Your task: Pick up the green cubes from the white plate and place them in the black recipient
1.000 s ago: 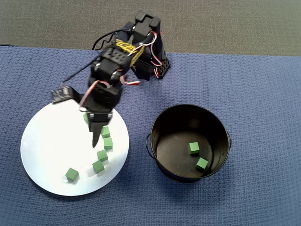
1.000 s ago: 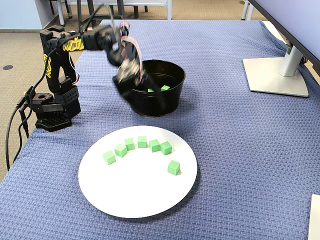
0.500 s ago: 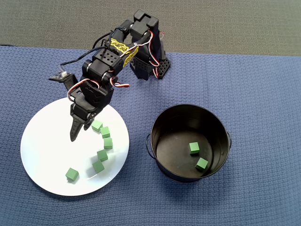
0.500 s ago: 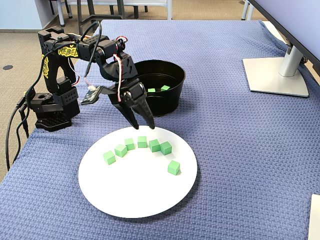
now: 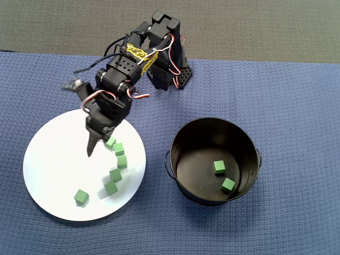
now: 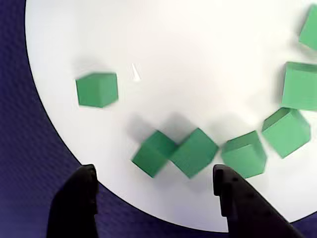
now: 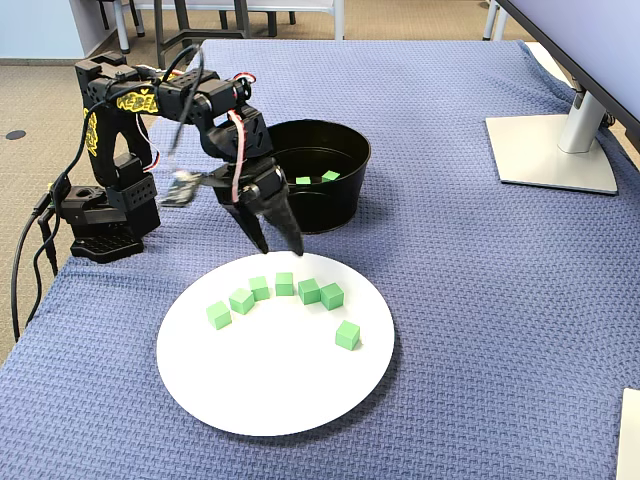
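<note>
Several green cubes [image 7: 284,284] lie in a curved row on the white plate [image 7: 270,385], with one more cube [image 7: 347,335] apart from the row. In the wrist view the cubes [image 6: 194,152] sit near the plate's [image 6: 198,49] rim. My gripper [image 7: 280,247] hangs open over the plate's far edge, just above the row, holding nothing. From overhead, the gripper [image 5: 90,151] points down beside the nearest cube [image 5: 110,142]. Both black fingertips [image 6: 88,173] show in the wrist view, wide apart. The black recipient [image 5: 171,159] stands right of the plate with two cubes [image 5: 219,167] inside.
The arm's base [image 5: 167,69] stands at the back edge of the blue woven cloth [image 5: 287,106]. A monitor foot [image 7: 550,150] rests at the far right in the fixed view. Bare cloth lies between plate and pot.
The arm turned and shifted a little over the plate and dropped lower. In the last half second the gripper shifted slightly along the row, still open.
</note>
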You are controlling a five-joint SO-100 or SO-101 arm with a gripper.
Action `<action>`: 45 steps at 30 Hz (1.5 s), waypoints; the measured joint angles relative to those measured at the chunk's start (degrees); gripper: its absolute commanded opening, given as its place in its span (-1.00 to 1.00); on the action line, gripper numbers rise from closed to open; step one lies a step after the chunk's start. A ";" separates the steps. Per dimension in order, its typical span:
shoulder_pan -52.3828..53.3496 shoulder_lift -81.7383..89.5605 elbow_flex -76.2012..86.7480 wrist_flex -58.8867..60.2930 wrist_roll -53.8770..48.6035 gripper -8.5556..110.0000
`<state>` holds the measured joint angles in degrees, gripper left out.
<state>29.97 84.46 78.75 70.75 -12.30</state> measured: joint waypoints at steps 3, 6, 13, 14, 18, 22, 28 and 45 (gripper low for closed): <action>-0.26 0.00 0.00 1.58 -15.38 -0.36; -0.35 0.00 1.14 2.46 -32.43 -0.38; -0.97 -0.35 2.81 -3.43 -48.96 -0.44; -0.88 -0.79 2.81 -3.43 -49.22 -0.46; -0.88 -2.90 3.52 -6.68 -47.64 -0.48; -0.88 -3.87 5.71 -8.35 -46.23 -0.54; -1.23 -4.57 10.46 -13.18 -43.59 -0.56; -4.48 -4.57 17.84 -17.14 -41.22 -0.56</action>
<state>25.49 79.89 96.59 53.61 -53.53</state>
